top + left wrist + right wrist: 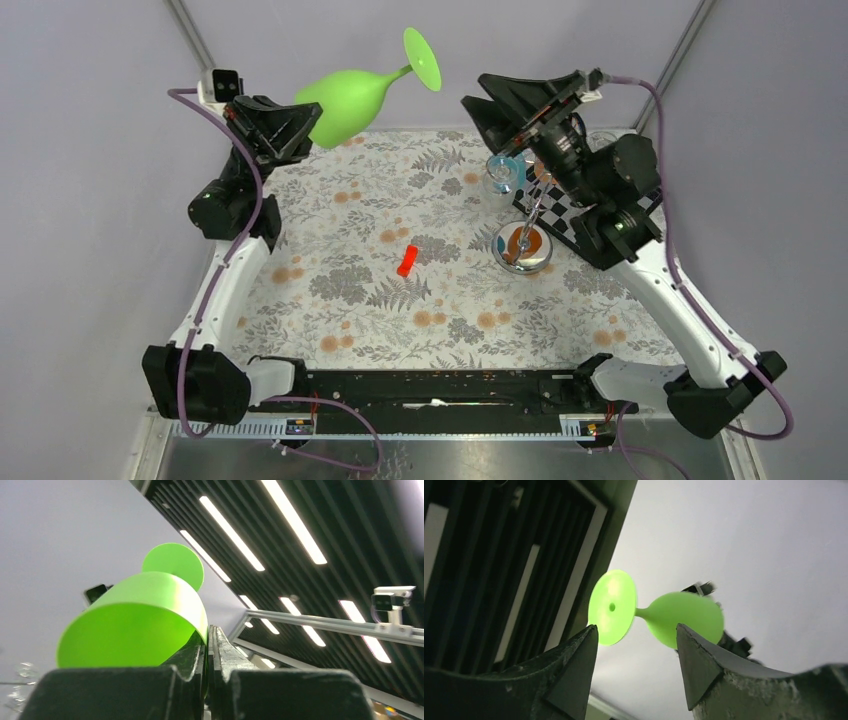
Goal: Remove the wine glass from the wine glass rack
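Observation:
A bright green wine glass (350, 100) hangs in the air at the back left, lying on its side with its foot toward the right. My left gripper (305, 125) is shut on the bowl's rim; in the left wrist view the bowl wall (135, 625) is pinched between the closed left gripper (210, 630) tips. My right gripper (500, 95) stands open a short way right of the foot, touching nothing. The right wrist view shows the wine glass (684, 617) beyond the open right gripper (636, 635). The wine glass rack (523, 250), with a shiny disc base, stands under the right arm.
A clear glass (503, 172) sits by the rack's top, partly hidden by the right arm. A black-and-white chequered board (565, 212) lies behind the rack. A small red object (406, 260) lies mid-table on the flowered cloth (380, 320).

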